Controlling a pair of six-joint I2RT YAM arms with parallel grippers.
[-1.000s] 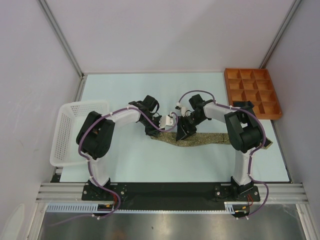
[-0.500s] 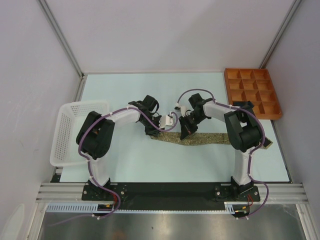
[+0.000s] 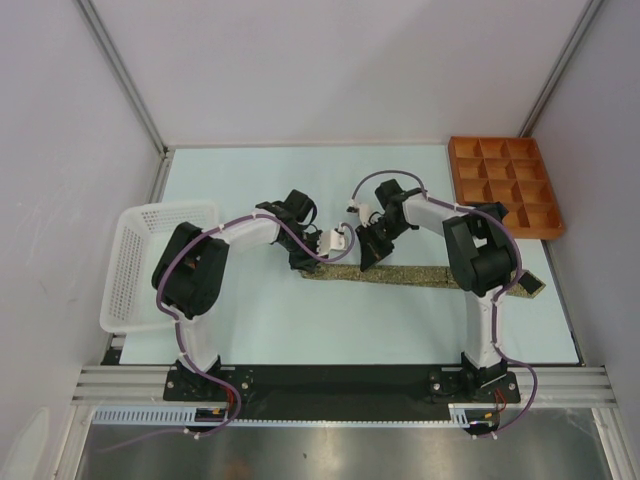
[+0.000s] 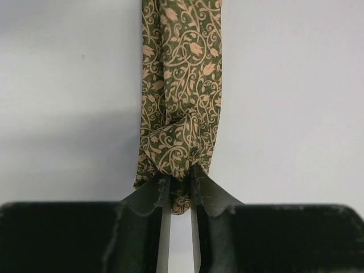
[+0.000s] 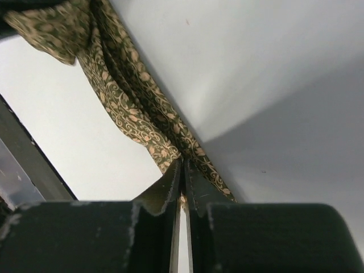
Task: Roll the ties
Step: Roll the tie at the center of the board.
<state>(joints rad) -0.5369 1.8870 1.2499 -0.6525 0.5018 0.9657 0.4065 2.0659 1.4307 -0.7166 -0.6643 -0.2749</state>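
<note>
- Your left gripper [image 4: 180, 190] is clamped on the bunched end of the olive patterned necktie [image 4: 181, 85].
- Your right gripper [image 5: 182, 169] is pinched shut on its edge farther along.

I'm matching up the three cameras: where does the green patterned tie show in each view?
Top external: the tie lies left to right across the middle of the table.
Left wrist: centre, from the top edge down into the left gripper.
Right wrist: diagonal from upper left into the right gripper.
Shared landmark: the pale table under it.
</note>
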